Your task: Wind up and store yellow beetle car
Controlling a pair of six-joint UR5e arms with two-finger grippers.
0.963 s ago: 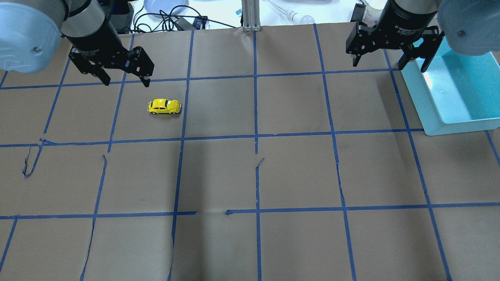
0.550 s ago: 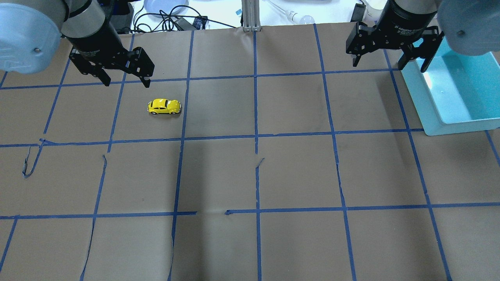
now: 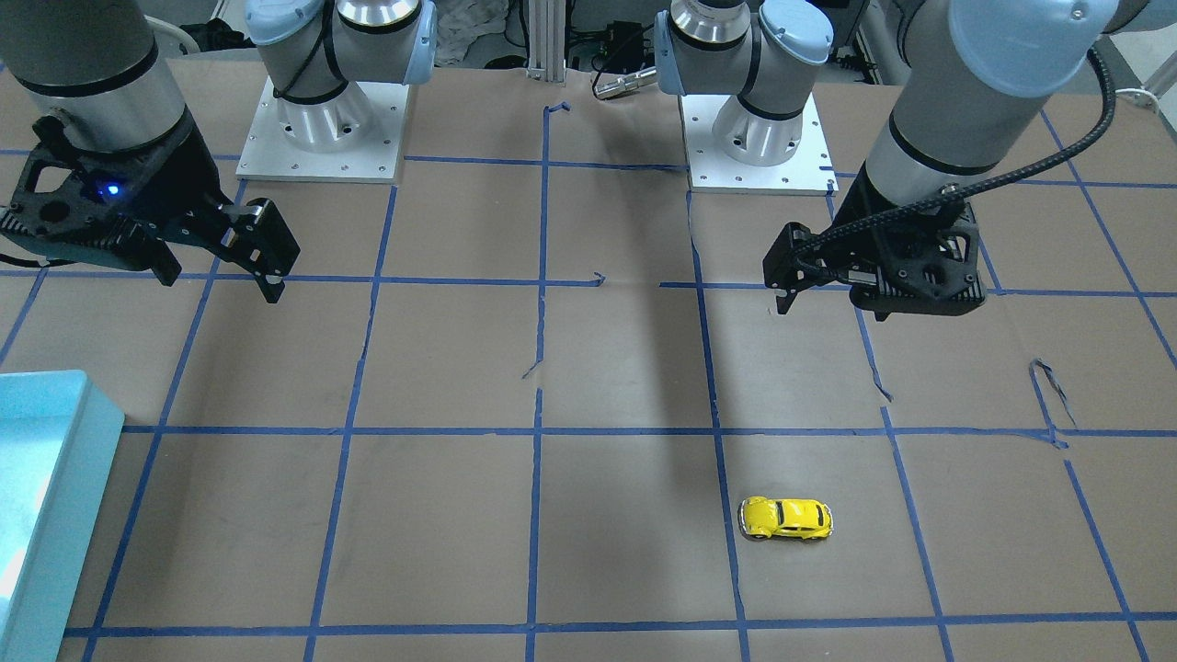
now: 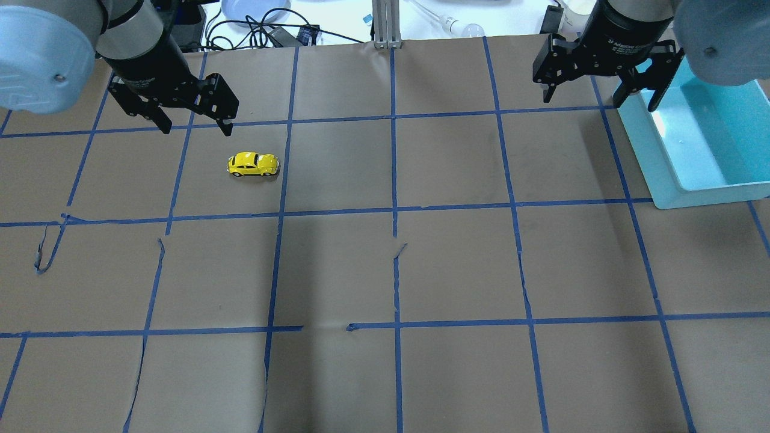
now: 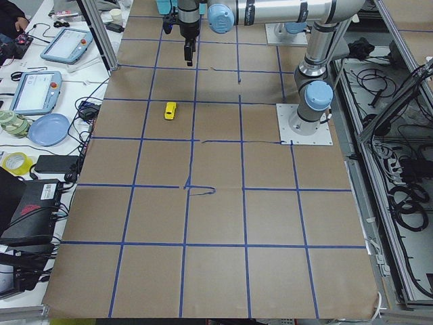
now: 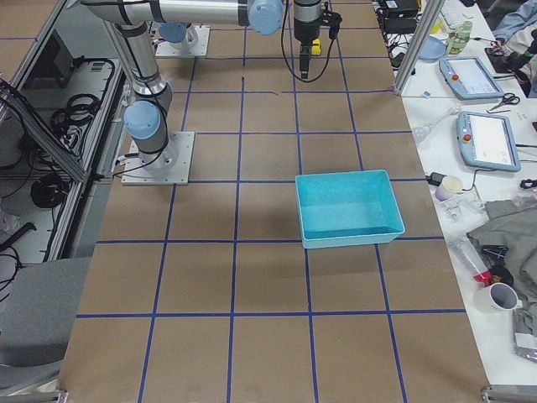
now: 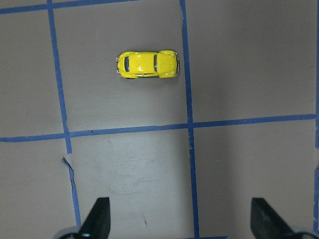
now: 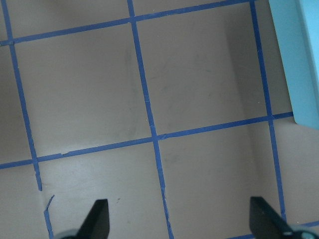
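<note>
My left gripper hangs spread, short of the car — landing off-centre, one finger could knock it rolling across the bench.

The car is sitting well apart from everything, with bare table lying on all four sides, so jaws are getting room from above or from either flank. The left gripper is hanging raised and off to one side of it, jaws spread wide. The one bulky thing, the bin, is standing at the table's right end, and the right gripper is hovering just beside it.
</note>
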